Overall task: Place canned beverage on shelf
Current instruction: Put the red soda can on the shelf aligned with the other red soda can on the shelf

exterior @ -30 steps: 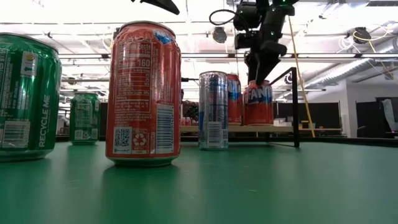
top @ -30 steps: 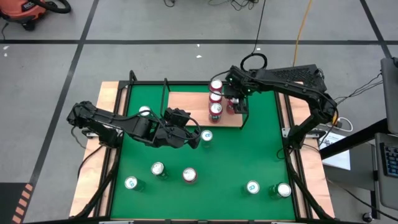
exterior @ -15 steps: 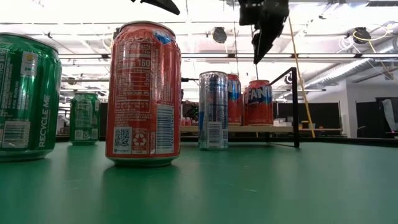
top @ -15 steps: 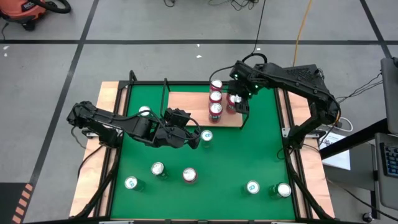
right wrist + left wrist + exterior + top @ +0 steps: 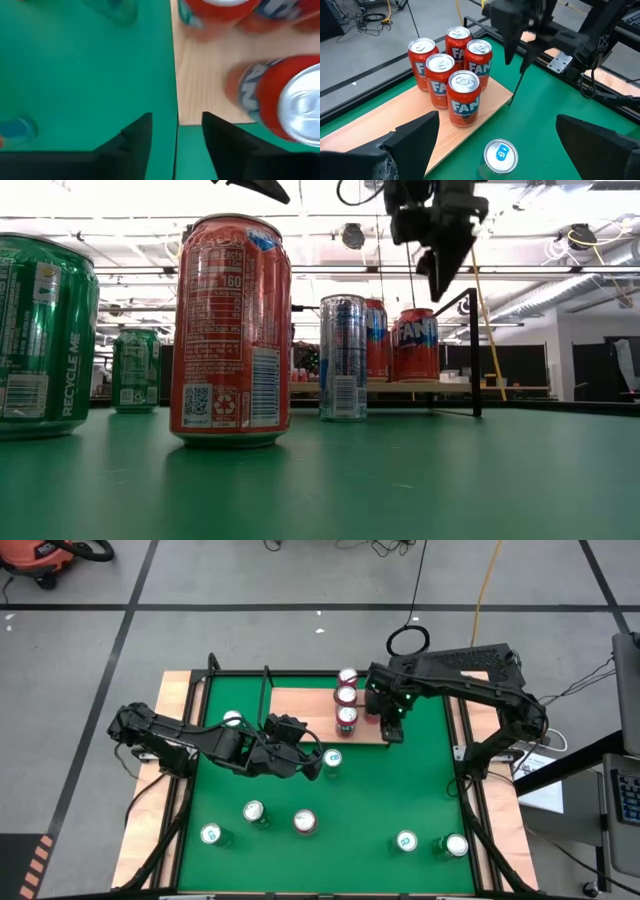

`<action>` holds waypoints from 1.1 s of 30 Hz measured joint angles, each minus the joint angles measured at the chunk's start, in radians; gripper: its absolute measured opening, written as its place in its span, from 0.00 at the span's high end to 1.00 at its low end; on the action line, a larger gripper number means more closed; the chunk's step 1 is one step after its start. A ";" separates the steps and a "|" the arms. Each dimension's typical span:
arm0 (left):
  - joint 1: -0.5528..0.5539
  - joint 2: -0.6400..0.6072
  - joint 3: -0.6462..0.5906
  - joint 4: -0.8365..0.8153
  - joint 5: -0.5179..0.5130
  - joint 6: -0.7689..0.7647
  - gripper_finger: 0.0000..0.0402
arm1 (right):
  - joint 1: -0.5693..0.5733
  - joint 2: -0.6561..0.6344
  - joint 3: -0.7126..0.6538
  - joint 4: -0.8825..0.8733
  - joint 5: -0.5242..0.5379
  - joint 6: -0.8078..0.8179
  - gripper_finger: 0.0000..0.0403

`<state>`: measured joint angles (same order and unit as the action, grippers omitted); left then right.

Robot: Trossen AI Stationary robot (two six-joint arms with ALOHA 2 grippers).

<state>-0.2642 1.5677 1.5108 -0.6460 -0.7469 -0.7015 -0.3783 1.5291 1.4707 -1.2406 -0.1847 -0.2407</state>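
Observation:
The shelf (image 5: 300, 705), a light-wood board with a thin black rail, lies at the table's far middle. Several red cans (image 5: 457, 75) stand upright on it in a cluster. The nearest to my right gripper is a red can (image 5: 287, 102) by the board's right edge. My right gripper (image 5: 176, 122) hovers above the board's near right corner (image 5: 393, 728), pointing steeply down, open with a narrow empty gap. My left gripper (image 5: 497, 122) hangs wide open at the table's middle (image 5: 315, 762), well above and beside a blue-topped can (image 5: 500, 155).
Loose cans stand on the green table: green ones (image 5: 253, 811), (image 5: 210, 834), (image 5: 232, 720), (image 5: 405, 839), (image 5: 455, 845) and a red one (image 5: 304, 822). Pale wooden strips (image 5: 170, 740) run along both table sides. A black post (image 5: 474, 350) stands at the shelf's corner.
My right gripper has moved away from the red can at the shelf's right edge, partly closed and swung toward the table's near side, tipping further downward. The can stays upright on the board.

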 joint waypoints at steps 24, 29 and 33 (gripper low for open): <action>0.000 0.000 0.000 -0.035 0.041 0.000 0.00 | -0.030 0.001 -0.088 0.175 0.162 -0.069 0.85; 0.000 0.000 0.000 -0.053 0.062 0.000 0.00 | -0.045 0.001 -0.088 0.181 0.162 -0.077 0.85; 0.000 0.000 0.000 -0.053 0.087 -0.001 0.00 | -0.057 0.001 -0.088 0.188 0.162 -0.085 0.85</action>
<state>-0.2642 1.5677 1.5108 -0.6994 -0.6595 -0.7021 -0.4352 1.5299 1.3827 -1.0523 -0.0229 -0.3260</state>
